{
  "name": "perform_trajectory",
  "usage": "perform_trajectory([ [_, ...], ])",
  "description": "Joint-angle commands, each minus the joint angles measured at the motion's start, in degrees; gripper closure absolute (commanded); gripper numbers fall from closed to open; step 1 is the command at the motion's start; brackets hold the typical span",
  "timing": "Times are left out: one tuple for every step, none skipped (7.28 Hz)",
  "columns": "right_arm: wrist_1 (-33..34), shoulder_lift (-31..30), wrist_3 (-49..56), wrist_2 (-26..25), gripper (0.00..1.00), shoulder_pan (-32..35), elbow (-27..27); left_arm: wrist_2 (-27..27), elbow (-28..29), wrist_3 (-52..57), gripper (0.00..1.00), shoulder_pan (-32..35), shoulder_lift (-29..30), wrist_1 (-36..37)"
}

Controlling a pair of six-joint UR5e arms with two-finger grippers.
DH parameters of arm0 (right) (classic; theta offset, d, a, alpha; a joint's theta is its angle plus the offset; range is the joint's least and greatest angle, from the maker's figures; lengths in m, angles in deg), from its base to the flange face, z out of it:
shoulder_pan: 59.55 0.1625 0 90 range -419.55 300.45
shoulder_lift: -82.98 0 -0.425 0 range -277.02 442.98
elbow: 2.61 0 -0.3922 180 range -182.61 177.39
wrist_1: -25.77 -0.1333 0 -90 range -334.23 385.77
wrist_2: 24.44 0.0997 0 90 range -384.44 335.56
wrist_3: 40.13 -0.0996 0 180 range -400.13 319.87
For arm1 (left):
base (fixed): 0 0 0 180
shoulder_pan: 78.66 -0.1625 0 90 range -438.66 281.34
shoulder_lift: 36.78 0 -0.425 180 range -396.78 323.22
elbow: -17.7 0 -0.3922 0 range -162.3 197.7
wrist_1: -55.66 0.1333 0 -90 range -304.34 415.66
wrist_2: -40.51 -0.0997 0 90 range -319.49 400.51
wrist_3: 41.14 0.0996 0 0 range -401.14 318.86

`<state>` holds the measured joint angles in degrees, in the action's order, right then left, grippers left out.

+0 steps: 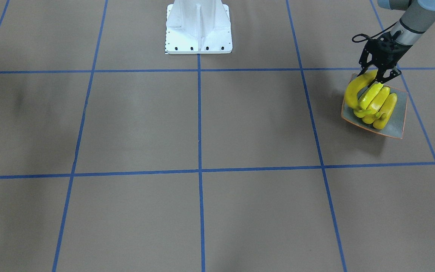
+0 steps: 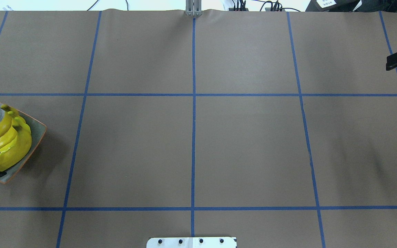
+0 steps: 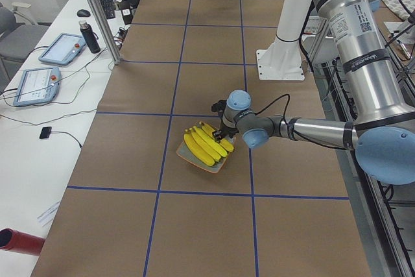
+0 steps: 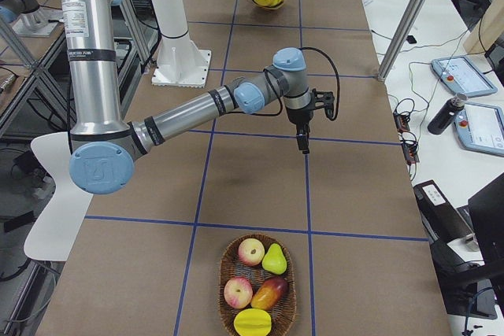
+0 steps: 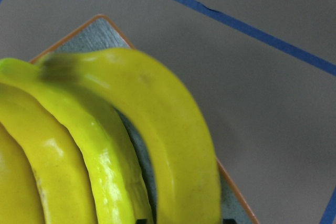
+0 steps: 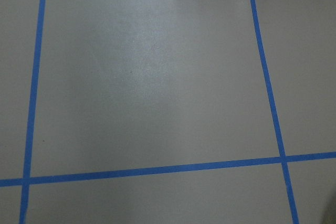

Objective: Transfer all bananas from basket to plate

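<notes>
Here the left hand [image 1: 378,74] brackets one banana's robot-side end over the plate [image 1: 395,125]; whether it grips, I cannot tell.

Yellow on speckled grey, over brown and blue.

The bananas [image 1: 370,101] on the plate [image 1: 399,121] are bright glossy yellow with dark greenish-brown stem tips, and the plate is speckled grey with a thin orange rim. The table [image 1: 240,124] around the plate is dull brown, crossed by a grid of blue tape lines [image 1: 199,113]. The left gripper [image 1: 378,74] over the plate is black, on a silver-grey left arm [image 1: 414,22] with pale blue joints. Well away from the plate, the robot base [image 1: 198,26] is white.
</notes>
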<state>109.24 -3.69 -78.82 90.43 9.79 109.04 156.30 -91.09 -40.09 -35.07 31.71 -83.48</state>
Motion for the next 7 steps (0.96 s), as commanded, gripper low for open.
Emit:
perform_trajectory([
  [-0.06,0.19,-0.07,0.09,0.0,0.01,-0.03,0.92,0.61,-0.08,0.0,2.01,1.3,0.27],
  [-0.06,0.1,0.02,0.09,0.0,0.01,-0.12,4.23,0.25,-0.87,0.0,6.47,2.78,0.97],
  [-0.24,-0.07,0.02,0.26,0.0,0.09,-0.56,9.48,-0.1,-0.96,0.0,13.91,5.93,6.11],
  [-0.24,-0.16,0.02,0.27,0.0,0.09,-0.56,15.02,-0.54,-0.96,0.0,21.38,10.66,13.47],
  [-0.24,-0.77,-0.07,0.27,0.0,0.09,-0.73,16.29,-0.63,-1.23,0.0,25.46,12.88,20.68],
  [-0.24,-1.82,0.54,0.44,0.0,0.27,-1.61,16.31,-1.24,-3.4,0.0,29.24,15.25,28.58],
  [-0.15,-2.01,3.16,0.62,0.0,0.88,-1.79,16.39,-1.85,-2.9,0.0,32.93,17.89,39.71],
])
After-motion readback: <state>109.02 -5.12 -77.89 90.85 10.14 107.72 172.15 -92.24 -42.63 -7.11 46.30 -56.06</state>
